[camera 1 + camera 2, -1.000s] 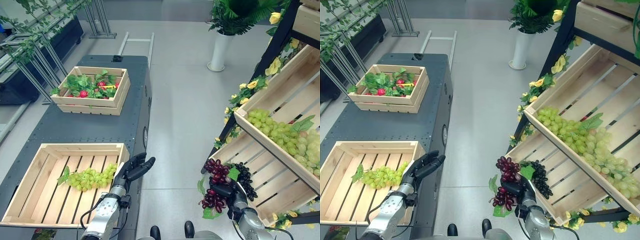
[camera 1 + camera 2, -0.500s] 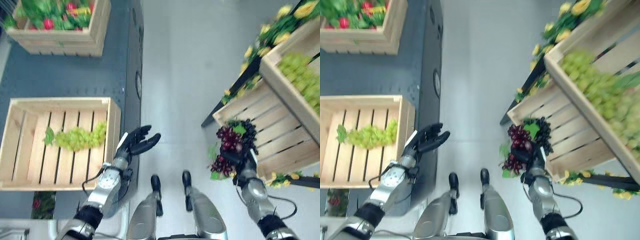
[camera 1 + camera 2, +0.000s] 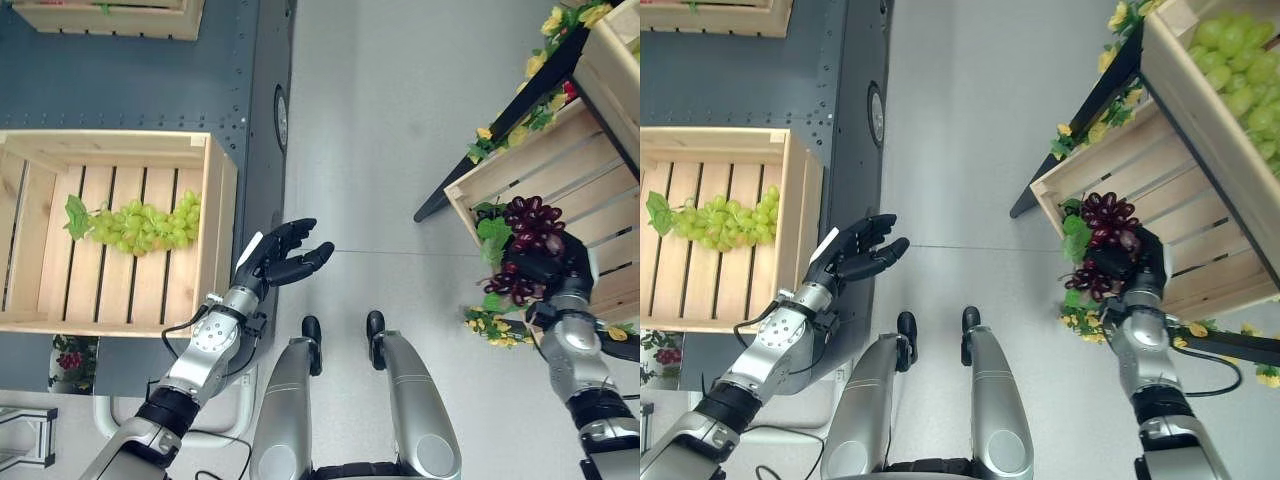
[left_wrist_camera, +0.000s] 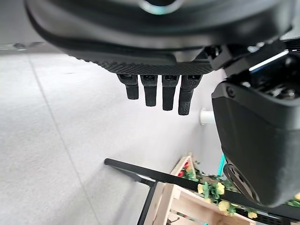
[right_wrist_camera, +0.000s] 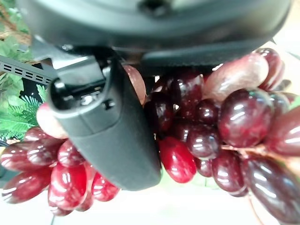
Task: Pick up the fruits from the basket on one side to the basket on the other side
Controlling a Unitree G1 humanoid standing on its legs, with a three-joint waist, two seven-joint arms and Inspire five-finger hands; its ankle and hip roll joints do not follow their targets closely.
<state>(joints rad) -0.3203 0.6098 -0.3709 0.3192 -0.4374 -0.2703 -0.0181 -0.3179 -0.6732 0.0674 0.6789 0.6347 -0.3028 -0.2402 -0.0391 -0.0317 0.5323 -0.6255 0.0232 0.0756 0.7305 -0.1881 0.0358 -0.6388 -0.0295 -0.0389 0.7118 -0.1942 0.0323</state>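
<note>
Dark red grape bunch (image 3: 527,250): clasped in the right robot hand (image 3: 560,272), fingers and thumb curled round it, at the front edge of the lower shelf crate (image 3: 560,185). Left robot hand (image 3: 282,262): fingers straight and spread, holding nothing, over the floor beside the near wooden crate (image 3: 215,220). Green grape bunch (image 3: 140,224): lying on that crate's slats, on the dark desk (image 3: 120,85). Upper shelf crate (image 3: 1200,95): green grapes (image 3: 1235,60) inside.

Mock produce shop: slanted wooden display crates (image 3: 520,175); fake grapes (image 3: 135,225).
</note>
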